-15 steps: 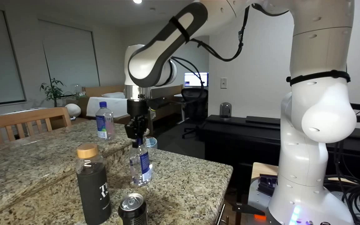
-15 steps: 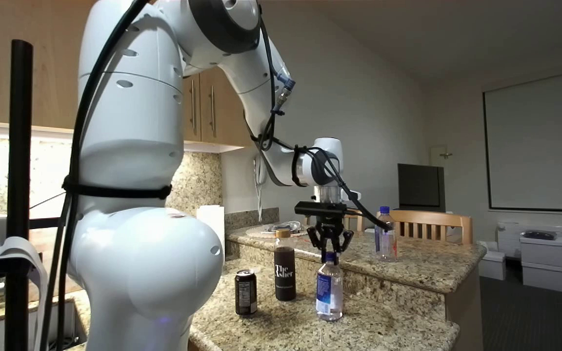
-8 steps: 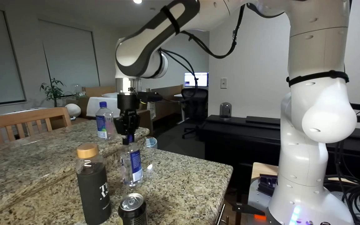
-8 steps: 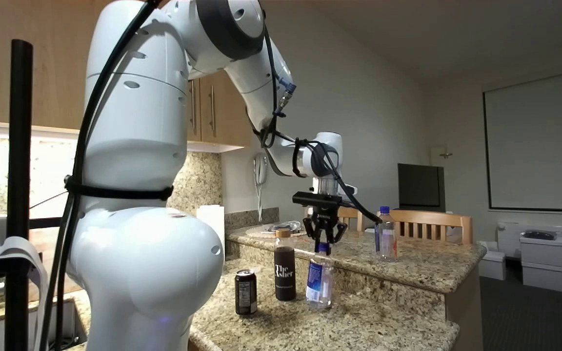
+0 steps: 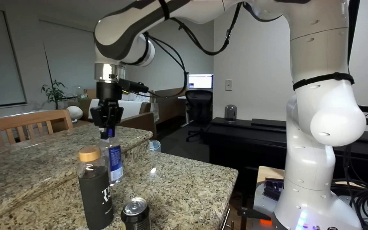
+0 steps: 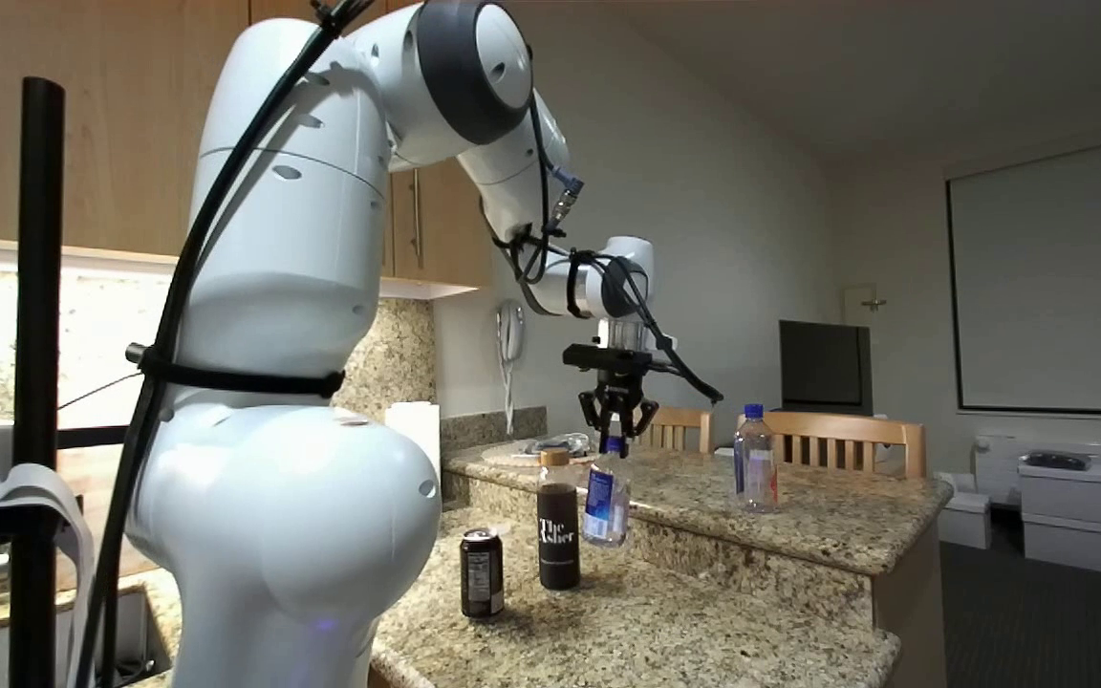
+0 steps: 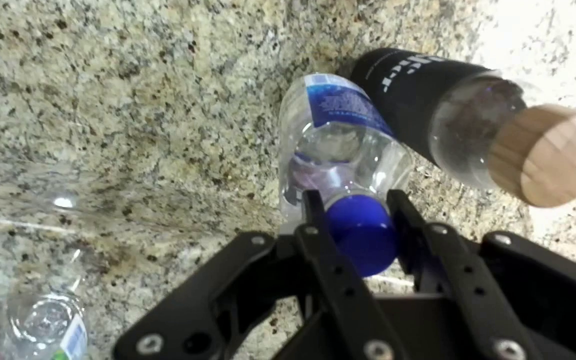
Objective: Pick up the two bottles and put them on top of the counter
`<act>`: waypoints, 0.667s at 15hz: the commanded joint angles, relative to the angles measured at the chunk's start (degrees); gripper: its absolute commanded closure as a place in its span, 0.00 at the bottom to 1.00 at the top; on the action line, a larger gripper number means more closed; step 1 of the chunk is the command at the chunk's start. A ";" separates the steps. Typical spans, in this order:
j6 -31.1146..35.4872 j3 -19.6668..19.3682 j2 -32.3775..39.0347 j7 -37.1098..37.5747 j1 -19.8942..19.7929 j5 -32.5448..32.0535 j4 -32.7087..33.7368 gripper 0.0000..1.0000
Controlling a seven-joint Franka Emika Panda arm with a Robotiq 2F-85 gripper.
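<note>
There are two water bottles (image 6: pixel 755 468), one flask (image 6: pixel 558 530), one can (image 6: pixel 482 573).

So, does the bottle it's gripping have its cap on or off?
On: in the wrist view, the blue cap sits on top of the clear bottle.

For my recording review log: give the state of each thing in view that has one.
Held water bottle: capped, clear of lower granite counter, leaning slightly
Gripper: shut on that bottle's cap
Other water bottle: capped, upright on raised granite counter
Black "The Asher" bottle: capped, upright
Black drink can: upright; opened or not, unclear
Monitor: on
Window shades: down
</note>
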 commanded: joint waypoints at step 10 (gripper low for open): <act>-12.80 -1.36 14.27 17.95 5.68 -18.50 30.99 0.84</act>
